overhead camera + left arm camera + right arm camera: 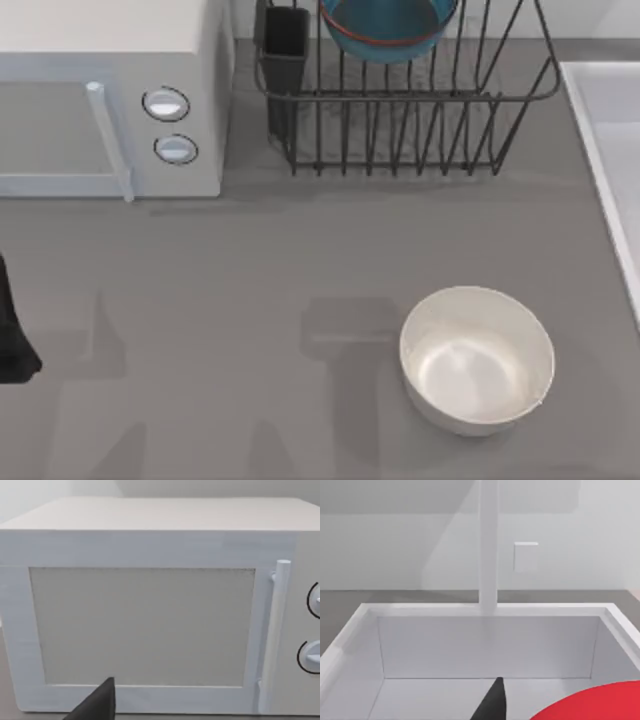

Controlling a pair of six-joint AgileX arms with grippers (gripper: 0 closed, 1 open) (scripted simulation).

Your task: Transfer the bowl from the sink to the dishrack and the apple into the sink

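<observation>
Top view: the bowl [385, 28] sat in the dishrack [400, 110] at the desk's [250, 300] far edge; the sink [610, 150] lay at the right edge. A white bowl [478, 358] stood on open desk. Left wrist view: the left arm faced the microwave [150, 610]; finger state could not be determined. Right wrist view: the apple [600, 702] sat over the sink basin, beside a finger [492, 702] of the right arm; whether it was grasped could not be determined.

left arm [14, 335]: matte black, blocky, no markings seen | left finger [97, 704]: plain black wedge tapering to a point | right finger [492, 702]: same black, narrow tapered blade
</observation>
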